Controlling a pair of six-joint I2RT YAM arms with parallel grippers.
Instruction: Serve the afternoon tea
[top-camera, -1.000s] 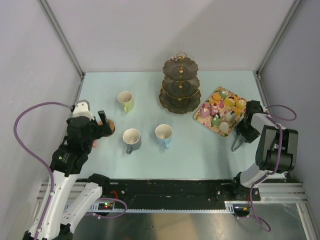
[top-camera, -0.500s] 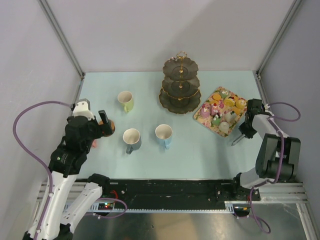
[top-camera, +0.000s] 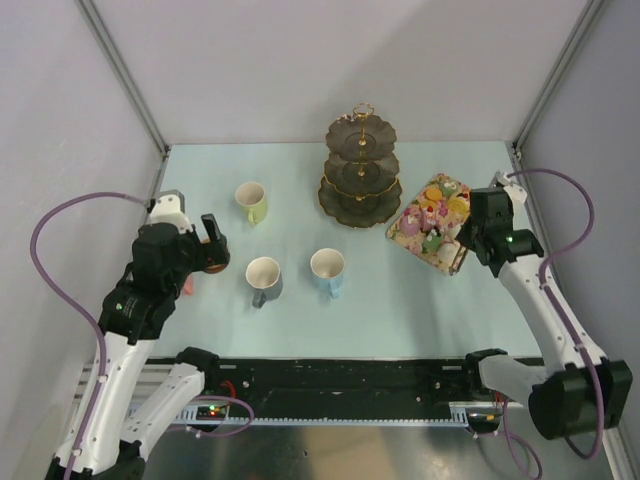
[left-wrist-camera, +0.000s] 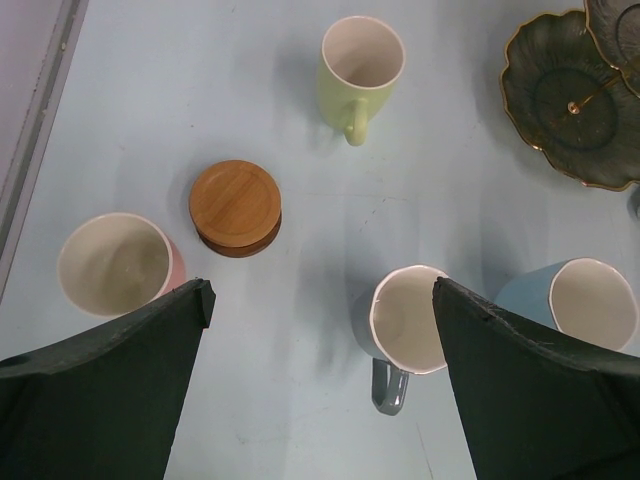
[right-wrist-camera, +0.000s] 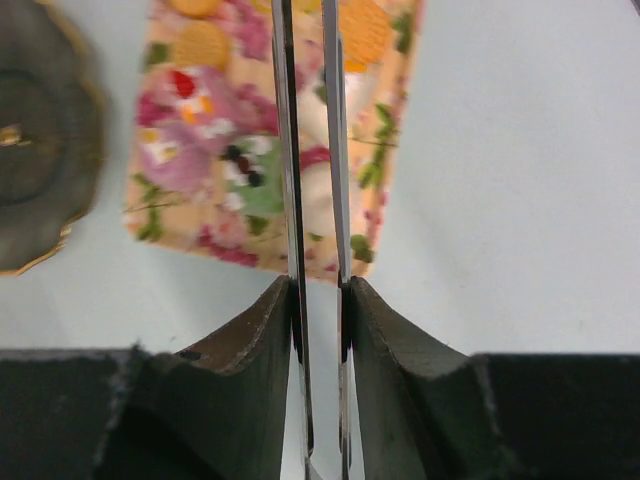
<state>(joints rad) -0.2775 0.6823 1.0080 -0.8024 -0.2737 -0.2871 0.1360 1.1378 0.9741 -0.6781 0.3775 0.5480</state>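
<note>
The right gripper (right-wrist-camera: 309, 60) hung low by the tray's near corner a second ago. Now the arm has reached out and the gripper is over the tray (right-wrist-camera: 190, 200). Its two jaws are pressed almost together, and I can see a pair of metal tongs held between them. The cakes (top-camera: 443, 212) lie on the tray, under the tongs and on both sides of them. The stand (top-camera: 361, 170) is off to their left, not touching the tray.

The left gripper (left-wrist-camera: 322, 300) has barely moved (just a little nudge). Its jaws are as wide apart as before and hold nothing. The coasters (left-wrist-camera: 235, 205) sit in a stack just ahead of the gap. The pink mug (left-wrist-camera: 112, 265) is by one jaw, the grey mug (left-wrist-camera: 408, 320) by the other, and the blue mug (left-wrist-camera: 590, 300) just past it. The green mug (left-wrist-camera: 362, 55) is farther ahead. No mug has moved.
</note>
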